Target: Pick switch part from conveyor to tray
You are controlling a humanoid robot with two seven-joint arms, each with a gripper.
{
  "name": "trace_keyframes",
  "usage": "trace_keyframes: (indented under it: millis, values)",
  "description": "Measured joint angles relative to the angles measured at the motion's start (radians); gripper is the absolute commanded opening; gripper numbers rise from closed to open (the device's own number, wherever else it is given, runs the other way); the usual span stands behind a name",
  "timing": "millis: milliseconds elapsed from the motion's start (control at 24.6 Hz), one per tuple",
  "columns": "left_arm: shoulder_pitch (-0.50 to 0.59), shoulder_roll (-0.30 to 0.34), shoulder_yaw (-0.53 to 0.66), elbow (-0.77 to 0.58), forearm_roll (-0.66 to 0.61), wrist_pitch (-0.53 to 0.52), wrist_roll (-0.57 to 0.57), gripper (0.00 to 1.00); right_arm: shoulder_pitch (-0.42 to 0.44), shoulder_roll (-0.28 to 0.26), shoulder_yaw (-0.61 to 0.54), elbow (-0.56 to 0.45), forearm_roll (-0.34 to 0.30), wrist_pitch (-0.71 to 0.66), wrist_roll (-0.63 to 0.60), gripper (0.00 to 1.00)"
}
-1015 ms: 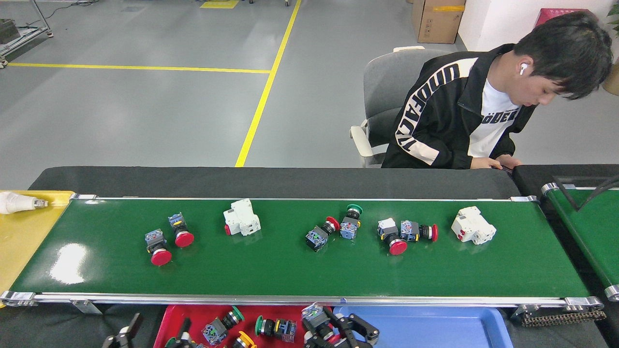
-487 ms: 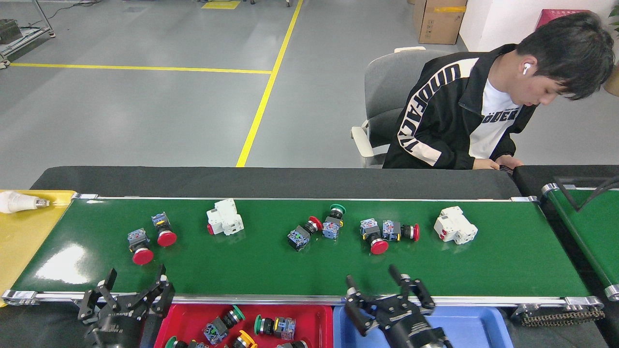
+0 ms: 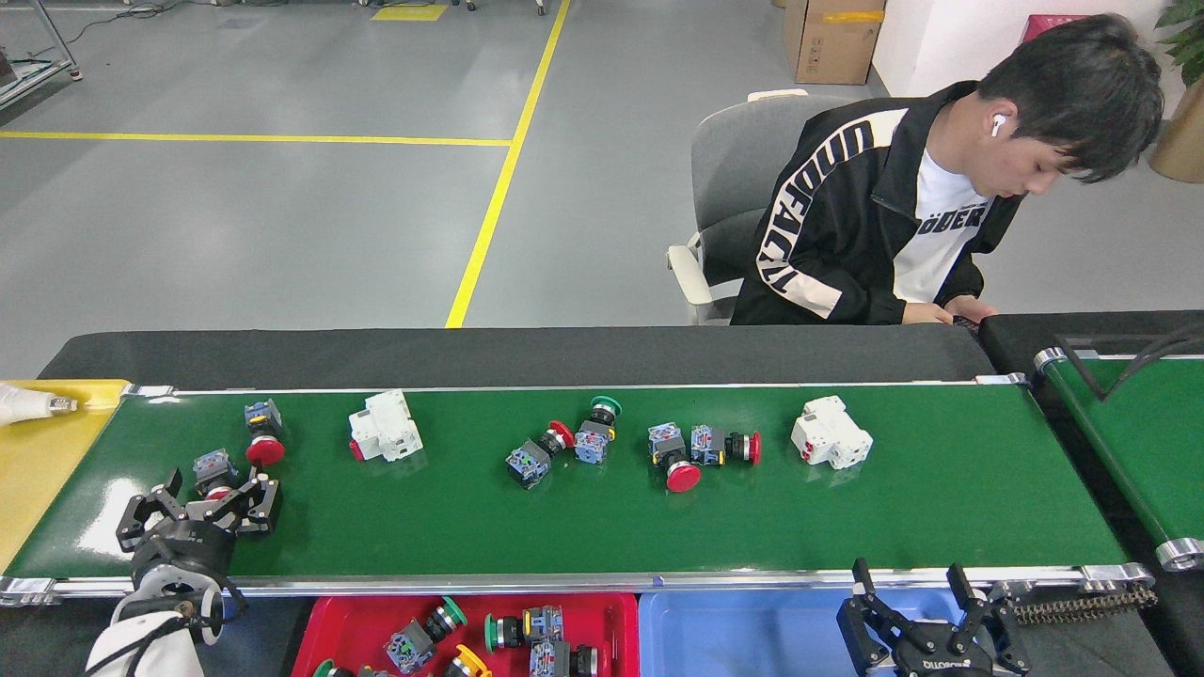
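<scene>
The conveyor [image 3: 564,527] carries several switch parts. My left gripper [image 3: 200,503] is open low over the belt's left end, its fingers on either side of a red-capped switch part [image 3: 214,467]. A second red one [image 3: 264,434] lies just behind it. Further right are a white breaker [image 3: 384,426], a red and green pair [image 3: 564,444], two more red ones [image 3: 696,451] and another white breaker [image 3: 831,433]. My right gripper [image 3: 910,590] stands open and empty at the bottom right, over the blue tray [image 3: 734,635]. The red tray [image 3: 616,616] holds several switch parts.
A person [image 3: 875,216] sits on a chair behind the conveyor at the right. A yellow surface [image 3: 47,451] with a light bulb [image 3: 23,404] adjoins the belt's left end. A smaller green belt [image 3: 1129,432] runs off at the right.
All parts have ridden left on the belt. My left gripper has come up over the belt onto the leftmost switch part. My right gripper has moved right and back over the blue tray.
</scene>
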Motion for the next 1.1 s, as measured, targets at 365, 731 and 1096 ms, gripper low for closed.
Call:
trace_keyframes:
  millis: [365, 731, 1096]
  values:
    - [0.108, -0.008, -0.001, -0.191, 0.124, -0.067, 0.005, 0.07, -0.306, 0.002, 0.211, 0.342, 0.061, 0.083, 0.053, 0.98]
    - [0.690, -0.099, -0.147, -0.929, 0.175, -0.264, -0.016, 0.14, -0.432, 0.049, 0.251, 0.544, 0.060, 0.159, 0.056, 0.98]
    - [0.784, -0.061, -0.313, -1.004, 0.135, -0.311, 0.040, 1.00, -0.606, 0.136, 0.261, 0.771, 0.050, 0.168, 0.059, 0.72]
